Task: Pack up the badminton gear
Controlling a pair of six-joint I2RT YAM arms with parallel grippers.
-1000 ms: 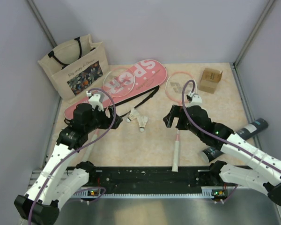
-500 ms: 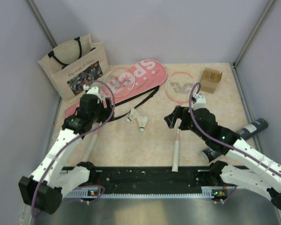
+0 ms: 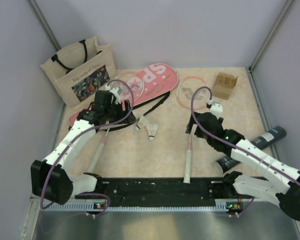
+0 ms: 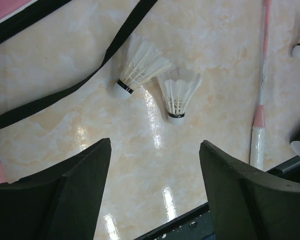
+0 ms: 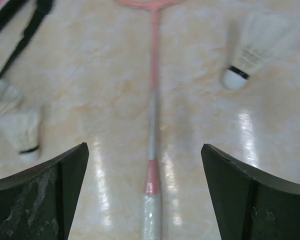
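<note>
on glossy marbled tabletop (image 4: 65, 90), two feathery conical shuttlecocks (image 4: 178, 93) just ahead of the wide-spread, empty left end effector (image 4: 155, 146)

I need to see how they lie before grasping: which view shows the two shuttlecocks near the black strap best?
The left wrist view: both shuttlecocks appear large and sharp, corks and feathers clear. The top view shows them whole but small. The right wrist view shows them only blurred at its left edge.

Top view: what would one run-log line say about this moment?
left jaws open, empty, facing two shuttlecocks | right jaws open, empty, over racket shaft
</note>
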